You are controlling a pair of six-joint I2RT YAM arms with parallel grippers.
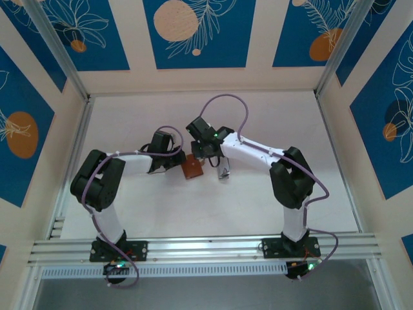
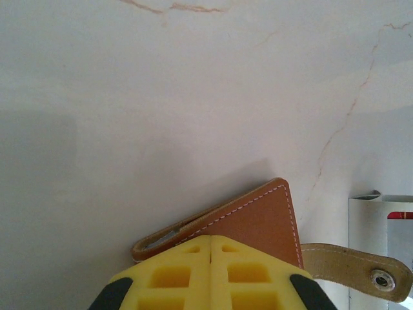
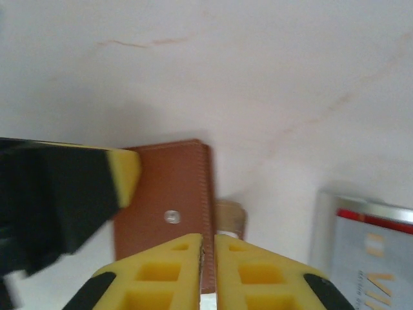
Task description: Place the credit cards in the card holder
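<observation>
The left fingers are yellow and pressed tight together. The brown card holder sits right at their tips. It cannot be told whether they pinch a bit of it or just touch it.

The right fingers are also yellow and nearly together. They are still closing above the thin right edge of the card holder (the side with the white stitches). In the right wrist view, one left finger rests on the card holder's far left corner.

The card holder is roughly square. A small shiny button sits on its brown face. A pale strap sticks out from one side, with a round metal snap at its end. In the left wrist view one corner looks tipped up, with a soft shadow under it.

Just beside the strap lies a silvery-grey piece with a red stripe on it. It is not touching the card holder.

All of this rests on a white desk with thin brown lines like marble. From the top camera, the card holder is near the middle of the desk, between the two arms' ends. The silvery-grey piece is a little to its right. Around the desk stand cream walls with blue panels, painted with white leaves and orange circles.
</observation>
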